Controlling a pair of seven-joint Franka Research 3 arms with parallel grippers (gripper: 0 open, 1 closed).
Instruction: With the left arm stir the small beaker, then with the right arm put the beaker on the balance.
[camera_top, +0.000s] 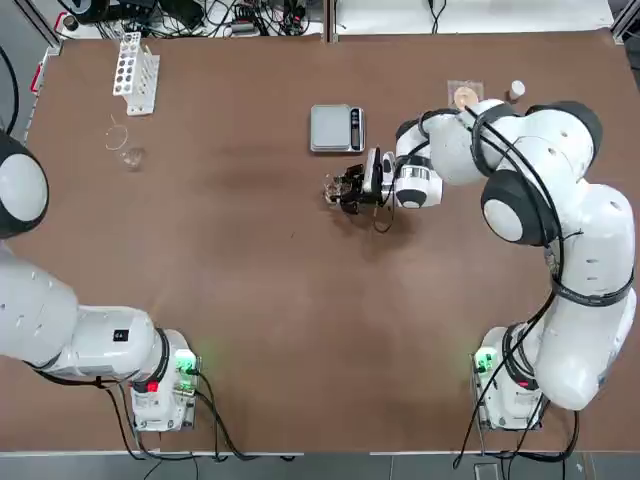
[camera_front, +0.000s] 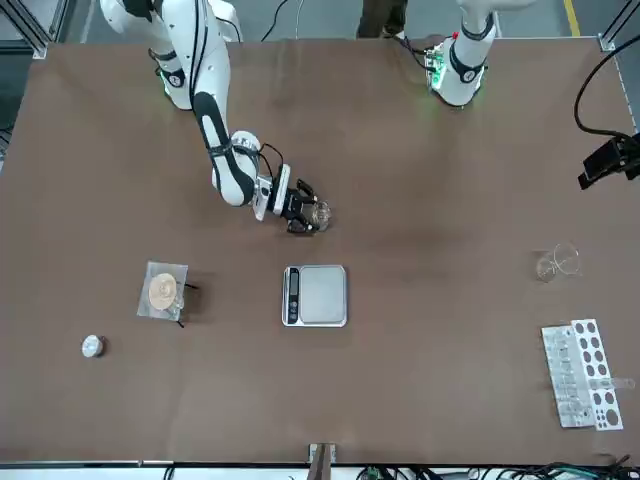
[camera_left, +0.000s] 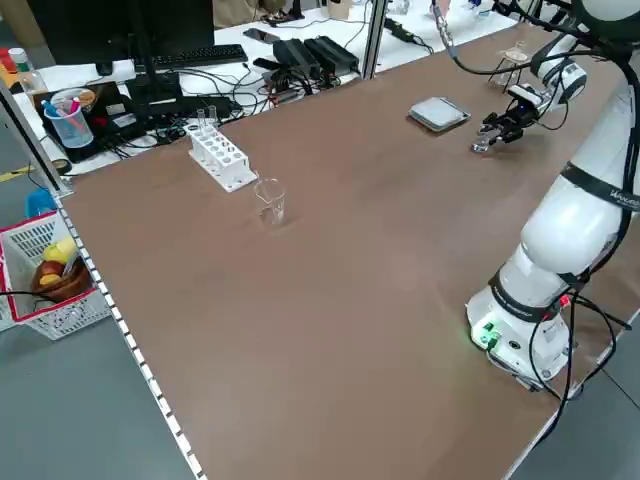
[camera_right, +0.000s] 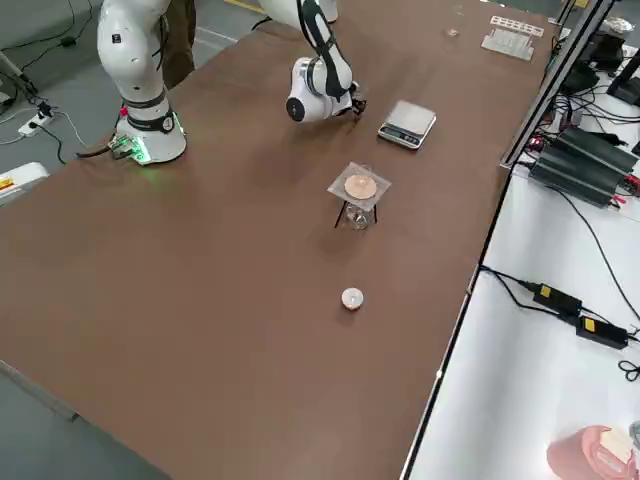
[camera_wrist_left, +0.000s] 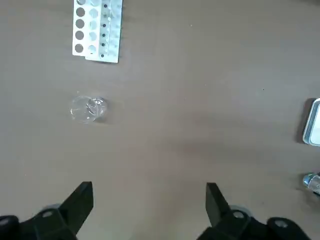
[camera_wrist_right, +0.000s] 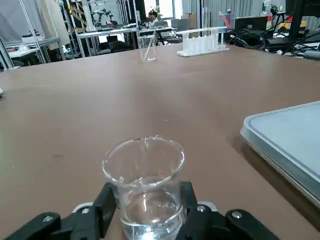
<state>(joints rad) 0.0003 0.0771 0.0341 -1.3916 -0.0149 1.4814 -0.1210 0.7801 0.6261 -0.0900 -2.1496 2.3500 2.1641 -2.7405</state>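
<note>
The small beaker (camera_wrist_right: 145, 186), a tiny clear glass with a little liquid, stands on the brown table between my right gripper's fingers (camera_wrist_right: 104, 202), which press on both its sides. In the top view the right gripper (camera_top: 338, 190) is shut on the beaker (camera_top: 329, 188), just on the near side of the balance (camera_top: 336, 128). The balance's metal plate (camera_wrist_right: 292, 145) lies close beside the beaker. My left gripper (camera_wrist_left: 148, 202) hangs open and empty high over the table's left part, far from the beaker (camera_wrist_left: 312, 181).
A wider glass vessel with a rod (camera_top: 128, 152) and a white test-tube rack (camera_top: 135, 70) stand at the far left. A square wire gauze with a tan disc (camera_top: 465, 96), on a tripod, and a small white cap (camera_top: 517, 90) lie at the far right, behind the right arm.
</note>
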